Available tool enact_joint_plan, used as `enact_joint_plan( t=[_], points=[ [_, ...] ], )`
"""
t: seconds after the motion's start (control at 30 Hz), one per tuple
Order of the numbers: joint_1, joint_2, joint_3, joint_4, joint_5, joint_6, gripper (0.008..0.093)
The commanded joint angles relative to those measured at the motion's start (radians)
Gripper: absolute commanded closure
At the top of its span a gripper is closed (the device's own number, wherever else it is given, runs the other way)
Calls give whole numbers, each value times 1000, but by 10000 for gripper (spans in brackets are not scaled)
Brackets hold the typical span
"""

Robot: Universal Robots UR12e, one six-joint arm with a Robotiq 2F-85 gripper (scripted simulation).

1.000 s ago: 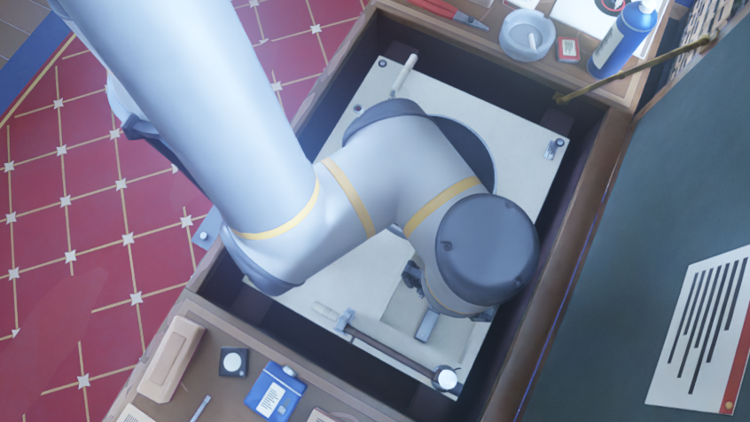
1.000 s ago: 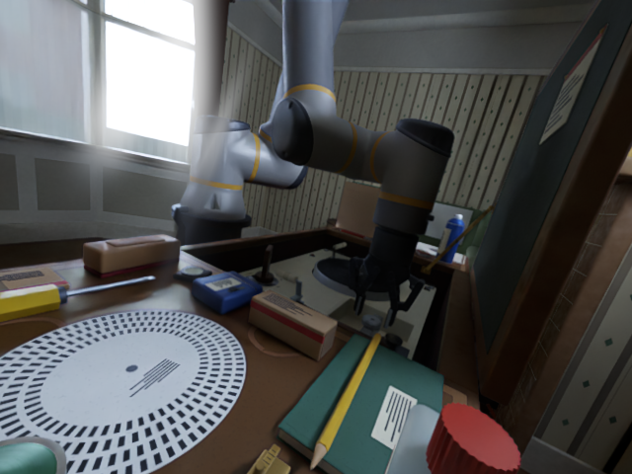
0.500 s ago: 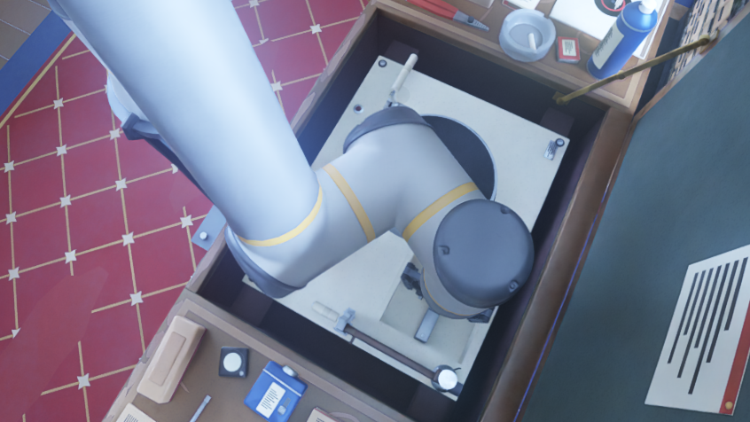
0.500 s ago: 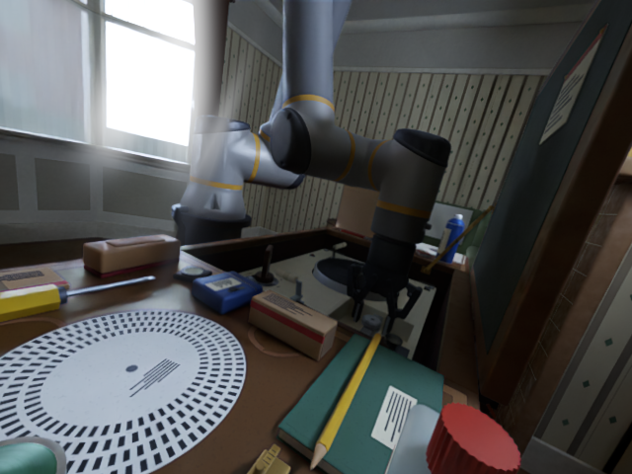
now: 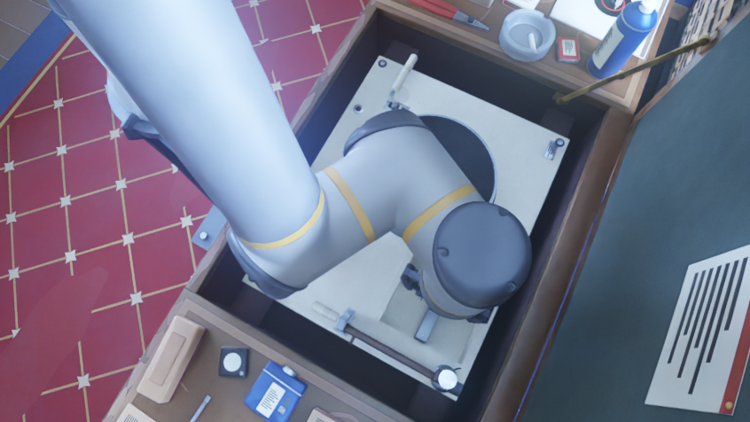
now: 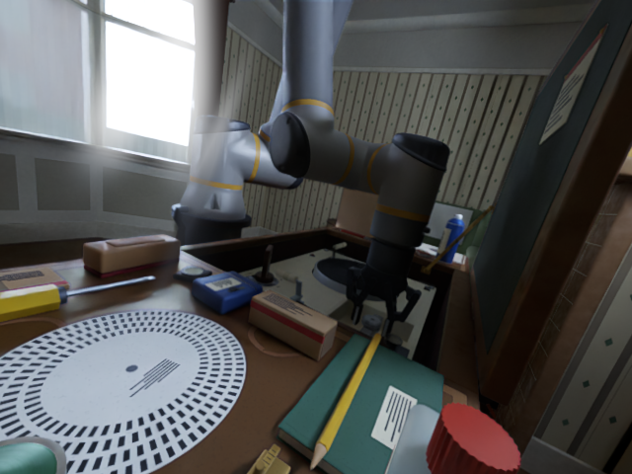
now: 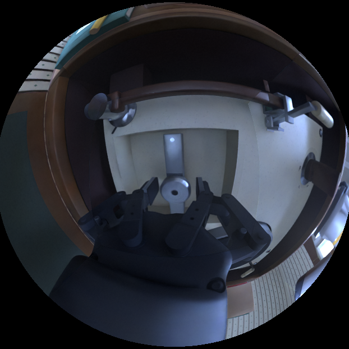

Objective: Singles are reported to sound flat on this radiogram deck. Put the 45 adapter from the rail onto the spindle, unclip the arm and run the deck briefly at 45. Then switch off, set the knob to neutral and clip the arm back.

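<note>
The 45 adapter (image 7: 174,192), a small grey disc with a centre hole, sits on its metal rail (image 7: 173,154) in a recessed patch of the cream deck plate. My gripper (image 7: 175,188) hangs just over it, open, with a finger on either side of the disc and nothing held. In the second side camera the gripper (image 6: 379,312) stands over the adapter (image 6: 371,322) near the deck's front edge. The brown tone arm (image 7: 195,88) lies along the deck's edge in its clip (image 7: 276,112). The dark platter (image 5: 467,152) is mostly hidden behind my arm. The spindle is hidden.
The wooden cabinet well (image 5: 571,220) walls in the deck on all sides. The open lid (image 5: 682,210) stands on the right. A lever with a cream handle (image 5: 403,78) sits at the deck's far corner. Boxes, a green notebook (image 6: 367,398) and a pencil lie on the near ledge.
</note>
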Motion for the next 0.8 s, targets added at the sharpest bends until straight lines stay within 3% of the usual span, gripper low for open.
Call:
enact_joint_plan(
  t=[0.0, 0.37, 0.77],
  points=[
    [0, -1, 0, 0, 0, 0, 434],
    [0, 0, 0, -1, 0, 0, 434],
    [0, 0, 0, -1, 0, 0, 664]
  ],
)
